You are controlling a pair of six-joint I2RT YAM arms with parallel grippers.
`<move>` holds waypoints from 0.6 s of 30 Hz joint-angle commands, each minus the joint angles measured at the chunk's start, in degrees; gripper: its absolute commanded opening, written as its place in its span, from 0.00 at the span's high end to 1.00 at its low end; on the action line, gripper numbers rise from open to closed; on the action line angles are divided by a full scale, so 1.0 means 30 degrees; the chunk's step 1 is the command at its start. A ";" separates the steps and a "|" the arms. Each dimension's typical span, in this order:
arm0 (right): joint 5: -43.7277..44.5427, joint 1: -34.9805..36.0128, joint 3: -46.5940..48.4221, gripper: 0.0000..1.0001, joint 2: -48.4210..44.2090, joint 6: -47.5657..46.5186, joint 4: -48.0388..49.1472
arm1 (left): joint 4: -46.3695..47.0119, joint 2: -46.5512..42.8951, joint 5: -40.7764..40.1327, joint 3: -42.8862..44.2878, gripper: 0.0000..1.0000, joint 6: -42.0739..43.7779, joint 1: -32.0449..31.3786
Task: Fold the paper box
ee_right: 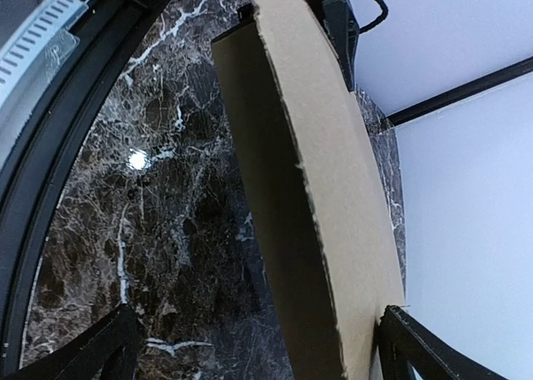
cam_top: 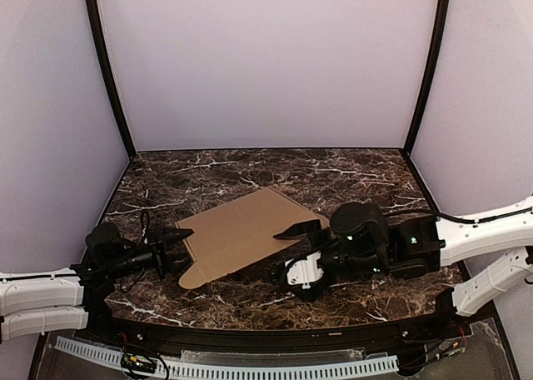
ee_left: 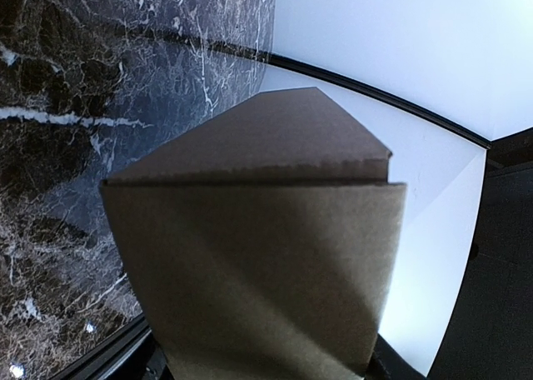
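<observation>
The paper box [cam_top: 246, 230] was held up above the dark marbled table [cam_top: 250, 167] as a plain brown cardboard piece, folded flat and not yet a carton. Its long axis ran across you from the near left toward the far right. In your right wrist view you saw it edge-on, one panel resting over a second layer, with a ragged perforated edge between them. Your left pincer [cam_top: 181, 245] sat at the left short end of the cardboard, well above the table and pointing to the right along that axis. In the left wrist view the sheet filled the space between the jaws, which stood partly apart. The fingers themselves barely showed, but they held the cardboard up. Your right pincer [ee_right: 258, 317] reached in from the right at the near right edge. Its jaws were spread wide and released, one finger on each side of the panel, with a plain gap on the lower side. Both arms were at the box, one at each end, but the right one was still moving toward its grip. The fold probably depended on the right jaws sitting astride that edge, where they could clench on the top panel alone and raise it against the left end.
</observation>
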 commanded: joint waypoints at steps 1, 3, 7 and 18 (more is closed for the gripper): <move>0.3297 0.0666 0.0929 0.01 0.1543 -0.3200 0.2316 | 0.0194 -0.0568 -0.0098 -0.1459 0.99 -0.0487 0.0098; 0.4158 0.0894 0.1092 0.01 0.2178 -0.3992 0.3166 | 0.0169 -0.0690 -0.0005 -0.1505 0.99 -0.0491 0.0098; 0.5371 0.1416 0.1442 0.01 0.3165 -0.5335 0.3909 | 0.0066 -0.0868 0.0130 -0.1526 0.99 -0.0484 0.0095; 0.7269 0.1707 0.1843 0.01 0.4720 -0.7437 0.5008 | 0.0316 -0.1119 0.0348 -0.1616 0.99 -0.0463 0.0097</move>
